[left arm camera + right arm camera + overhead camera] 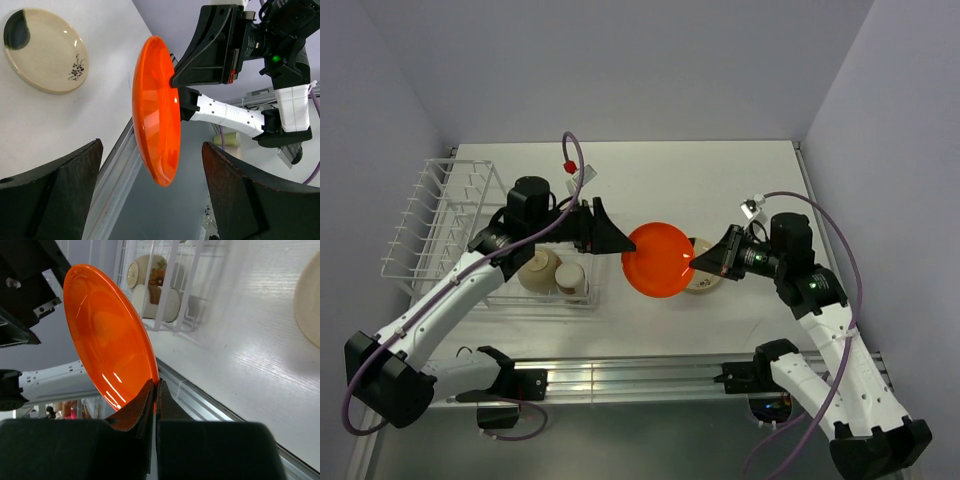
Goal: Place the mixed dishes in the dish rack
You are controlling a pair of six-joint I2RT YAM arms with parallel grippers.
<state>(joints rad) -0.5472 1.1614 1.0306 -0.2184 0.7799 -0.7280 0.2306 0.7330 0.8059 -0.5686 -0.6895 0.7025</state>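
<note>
Glossy orange round plate [107,335], rim between thin black right fingers [169,402]

Pretty clearly a robotics lab setup, not anyone's kitchen. The white desk [720,180] is boxed in by bare lavender-grey walls [620,60] on three sides, like a little test booth. A left arm [440,300] and a right arm [835,335], both white with black joints, are bolted to an aluminium rail [640,372] along the near edge. Purple cables [847,255] loop off them, and a green light [274,58] glows on the right one. The only homey stuff is a white wire dish rack [425,215] with a couple of cups, an orange plate [658,262] and a cream dish [45,50] with a small flower mark, and against all that hardware they read as props.
</note>
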